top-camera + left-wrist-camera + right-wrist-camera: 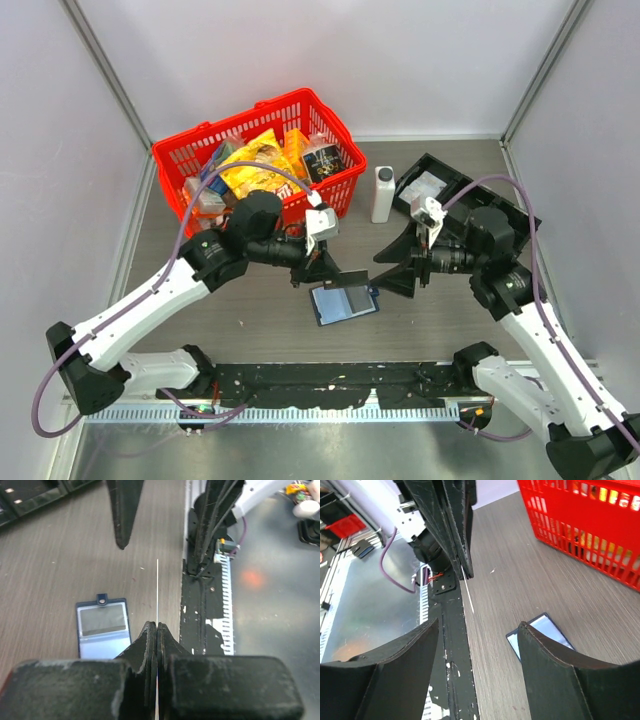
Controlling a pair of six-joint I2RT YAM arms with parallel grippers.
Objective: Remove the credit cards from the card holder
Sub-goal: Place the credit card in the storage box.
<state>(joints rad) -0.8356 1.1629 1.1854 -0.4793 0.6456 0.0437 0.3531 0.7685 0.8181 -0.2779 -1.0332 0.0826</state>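
Observation:
The navy card holder lies open on the table, its pale clear sleeves facing up. It also shows in the left wrist view and, partly behind a finger, in the right wrist view. My left gripper is shut on a thin credit card and holds it high above the holder. In the left wrist view the card shows edge-on as a white line between the closed jaws. My right gripper is open and empty to the right of the holder, facing the card.
A red basket full of snack packets stands at the back left. A white bottle and a black compartment tray stand at the back right. A black rail runs along the near edge.

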